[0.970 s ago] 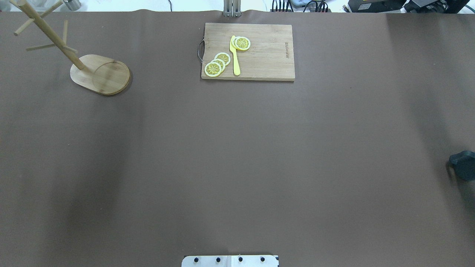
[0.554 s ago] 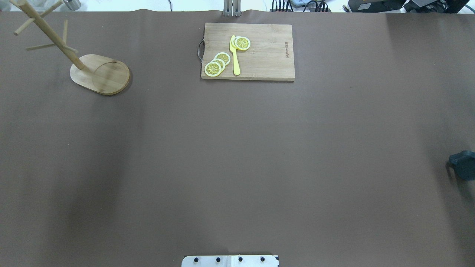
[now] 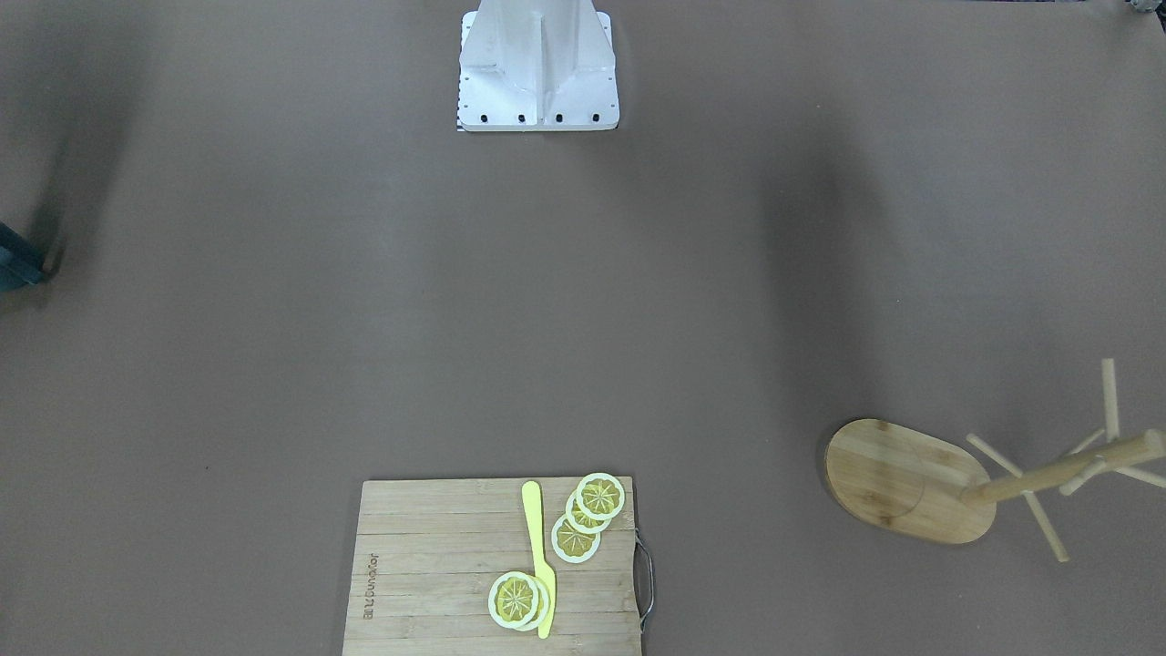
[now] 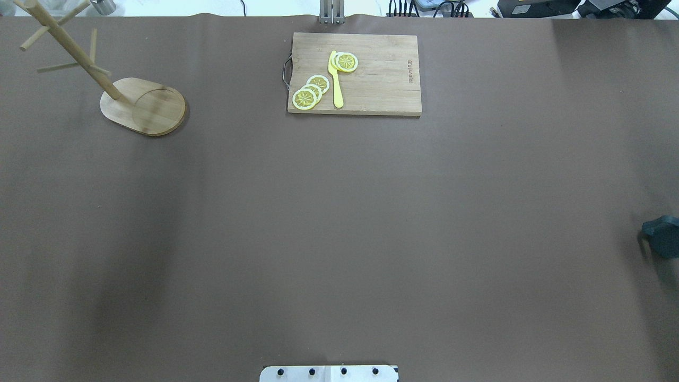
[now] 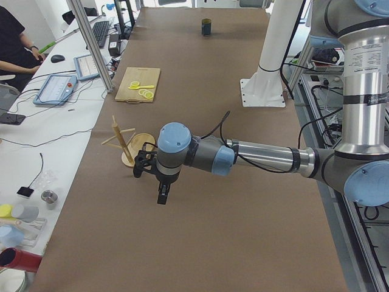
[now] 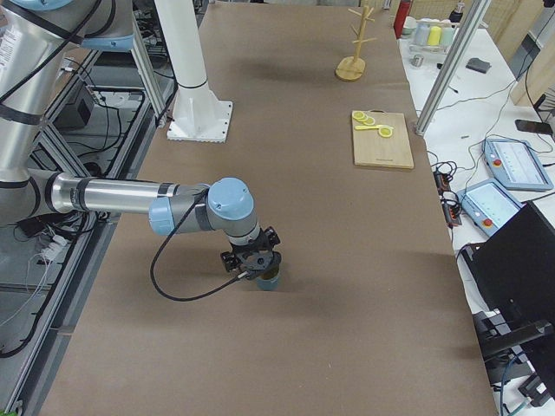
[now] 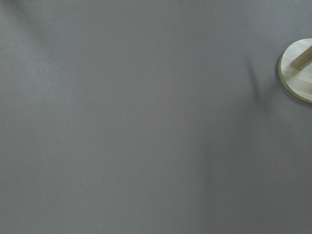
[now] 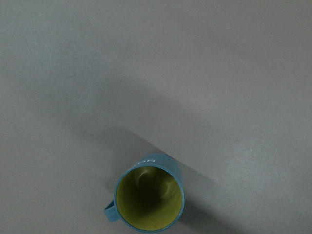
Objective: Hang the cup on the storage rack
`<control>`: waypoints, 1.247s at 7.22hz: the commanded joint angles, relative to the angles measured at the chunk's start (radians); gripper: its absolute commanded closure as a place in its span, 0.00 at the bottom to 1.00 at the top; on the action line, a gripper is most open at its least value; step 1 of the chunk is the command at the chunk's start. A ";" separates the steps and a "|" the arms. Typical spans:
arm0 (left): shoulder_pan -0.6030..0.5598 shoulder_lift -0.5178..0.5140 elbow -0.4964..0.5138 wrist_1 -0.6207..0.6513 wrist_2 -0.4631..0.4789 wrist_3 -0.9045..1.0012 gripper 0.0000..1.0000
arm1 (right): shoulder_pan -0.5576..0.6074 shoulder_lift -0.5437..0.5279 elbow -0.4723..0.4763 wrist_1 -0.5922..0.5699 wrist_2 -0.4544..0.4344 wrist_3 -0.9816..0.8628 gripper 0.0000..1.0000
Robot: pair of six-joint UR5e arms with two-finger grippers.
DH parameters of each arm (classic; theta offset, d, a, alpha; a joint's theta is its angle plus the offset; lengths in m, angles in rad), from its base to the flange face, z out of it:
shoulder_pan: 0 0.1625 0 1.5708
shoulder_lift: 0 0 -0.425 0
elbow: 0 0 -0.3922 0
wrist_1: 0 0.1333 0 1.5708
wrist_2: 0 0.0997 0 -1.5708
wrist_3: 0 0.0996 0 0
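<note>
The cup [image 8: 148, 197] stands upright on the brown table, yellow inside, its handle at the lower left of the right wrist view. It also shows at the overhead view's right edge [image 4: 662, 236] and the front view's left edge [image 3: 13, 261]. The right gripper [image 6: 252, 263] hangs just over the cup [image 6: 269, 279]; I cannot tell whether it is open. The storage rack [image 4: 143, 106] stands at the far left, with nothing on its pegs. The left gripper [image 5: 162, 196] points down near the rack [image 5: 124, 143]; I cannot tell whether it is open. The rack's base shows in the left wrist view [image 7: 298, 73].
A rectangular wooden cutting board [image 4: 354, 74] with lemon slices [image 4: 310, 91] and a yellow knife [image 4: 335, 79] lies at the table's far middle. The robot's white base [image 3: 537, 68] is at the near edge. Bare brown table lies between cup and rack.
The shadow on the table's right side has shifted slightly and the dark cup shape at the right edge looks the same size. Rack and board have not moved.
</note>
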 commanded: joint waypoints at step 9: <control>-0.001 0.014 0.004 -0.019 -0.002 0.000 0.02 | -0.334 0.009 -0.277 0.599 -0.110 0.608 0.00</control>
